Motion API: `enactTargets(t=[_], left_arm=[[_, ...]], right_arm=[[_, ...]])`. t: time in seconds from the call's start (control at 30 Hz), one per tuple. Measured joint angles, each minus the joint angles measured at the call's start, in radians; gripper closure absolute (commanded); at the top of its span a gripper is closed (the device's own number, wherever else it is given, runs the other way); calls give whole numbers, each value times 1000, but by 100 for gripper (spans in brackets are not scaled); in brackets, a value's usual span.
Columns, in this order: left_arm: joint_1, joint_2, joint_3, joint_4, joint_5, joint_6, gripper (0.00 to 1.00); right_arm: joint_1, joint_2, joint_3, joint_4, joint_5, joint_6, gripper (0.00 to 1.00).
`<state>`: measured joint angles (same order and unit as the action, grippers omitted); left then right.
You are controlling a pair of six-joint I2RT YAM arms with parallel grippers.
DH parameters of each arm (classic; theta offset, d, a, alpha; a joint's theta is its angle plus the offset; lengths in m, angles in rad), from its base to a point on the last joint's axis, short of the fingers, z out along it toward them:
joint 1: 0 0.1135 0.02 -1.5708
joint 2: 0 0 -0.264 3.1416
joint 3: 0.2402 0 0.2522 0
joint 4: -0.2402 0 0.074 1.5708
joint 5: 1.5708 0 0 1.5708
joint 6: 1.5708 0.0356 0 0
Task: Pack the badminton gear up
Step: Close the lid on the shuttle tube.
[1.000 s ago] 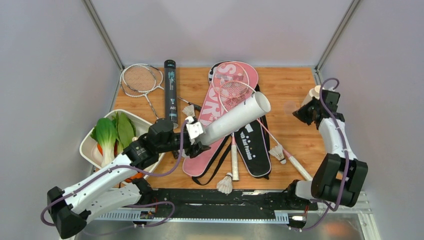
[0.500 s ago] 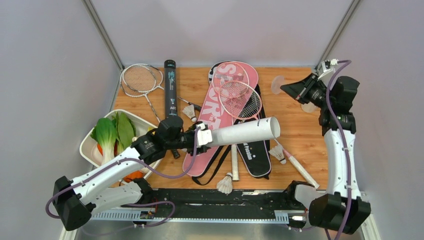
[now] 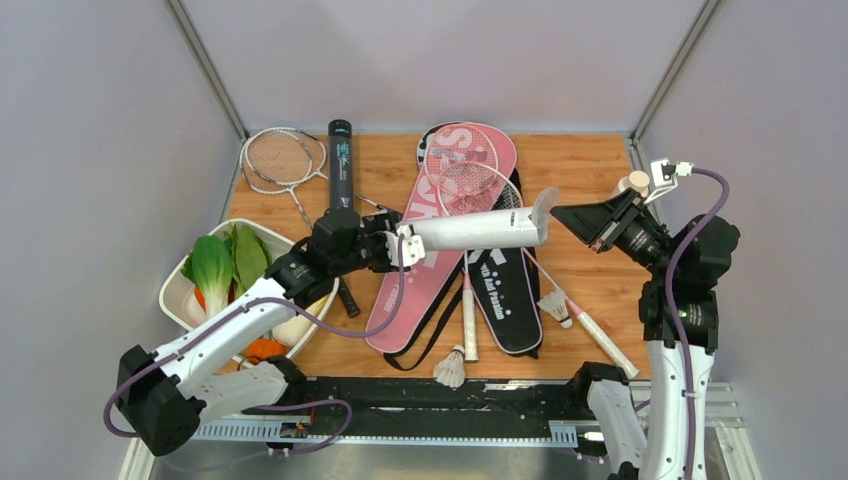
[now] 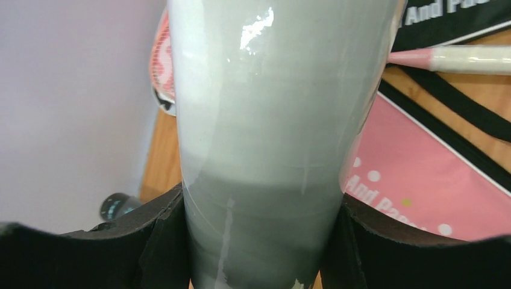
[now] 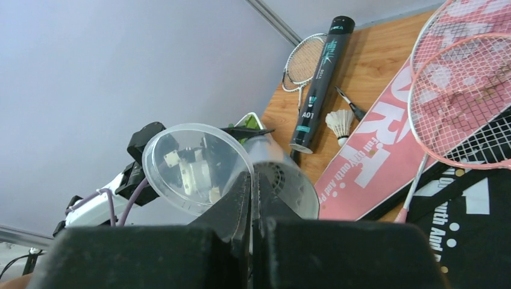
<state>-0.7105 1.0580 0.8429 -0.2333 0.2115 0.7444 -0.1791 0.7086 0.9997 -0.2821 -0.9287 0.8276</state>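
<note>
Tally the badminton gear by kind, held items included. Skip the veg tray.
Rackets: 4 (2 silver rackets, 2 pink rackets)
Shuttlecocks: 3
Tubes: 2 (black tube, white tube)
Bags: 2 (pink bag, black bag)
Clear cap: 1
Total: 12

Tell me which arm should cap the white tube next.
Right, I'd say. The right gripper pinches the clear lid beside the white tube at its open end. The left gripper is clamped around the tube's other end, so it can only steady it.
</note>
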Motion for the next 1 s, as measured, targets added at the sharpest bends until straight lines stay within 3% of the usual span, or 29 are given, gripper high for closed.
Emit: enactTargets(t=[0.17, 0.5, 1.0], left_arm=[[51, -53, -15, 76, -35, 48, 78], [106, -212, -84, 62, -79, 109, 78], [146, -233, -85, 21, -93, 206, 79]], right_arm=[[22, -10, 1, 2, 3, 29, 100], [24, 137, 71, 0, -41, 8, 100], [118, 163, 26, -12, -205, -53, 100]])
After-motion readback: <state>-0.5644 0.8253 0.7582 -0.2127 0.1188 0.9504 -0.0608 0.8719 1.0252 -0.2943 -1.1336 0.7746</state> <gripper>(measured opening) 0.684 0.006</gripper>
